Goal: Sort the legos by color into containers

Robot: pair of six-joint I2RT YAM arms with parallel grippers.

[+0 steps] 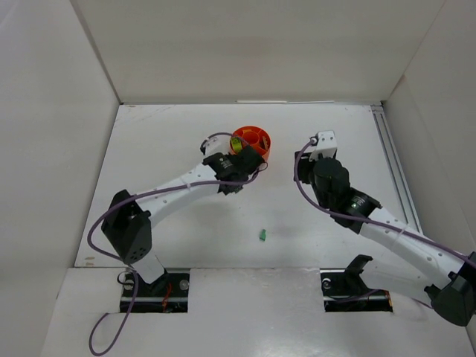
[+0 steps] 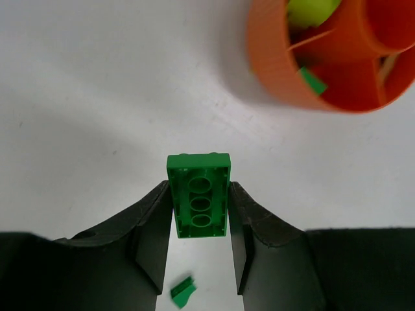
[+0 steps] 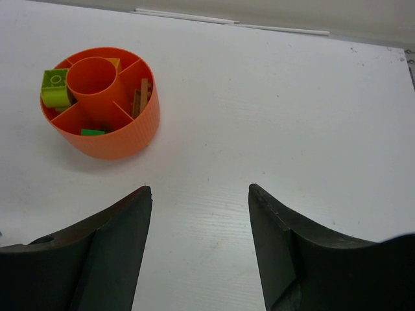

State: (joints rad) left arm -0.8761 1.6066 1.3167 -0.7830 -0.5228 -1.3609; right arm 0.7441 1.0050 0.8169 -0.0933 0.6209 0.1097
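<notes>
My left gripper (image 2: 201, 194) is shut on a green lego brick (image 2: 199, 196), its hollow underside facing the camera, held above the table just short of the orange dish (image 2: 272, 71). The dish (image 1: 254, 143) holds a lime brick (image 3: 56, 87), a small green piece (image 3: 93, 132), and yellow and brown pieces (image 3: 141, 96) in separate compartments. A small green lego (image 1: 262, 235) lies on the table in front; it shows between my left fingers (image 2: 182, 291), far below. My right gripper (image 3: 200, 194) is open and empty, right of the dish (image 3: 123, 139).
White walls enclose the table on the left, back and right. A rail (image 1: 394, 171) runs along the right edge. The left arm (image 1: 178, 186) reaches diagonally toward the dish.
</notes>
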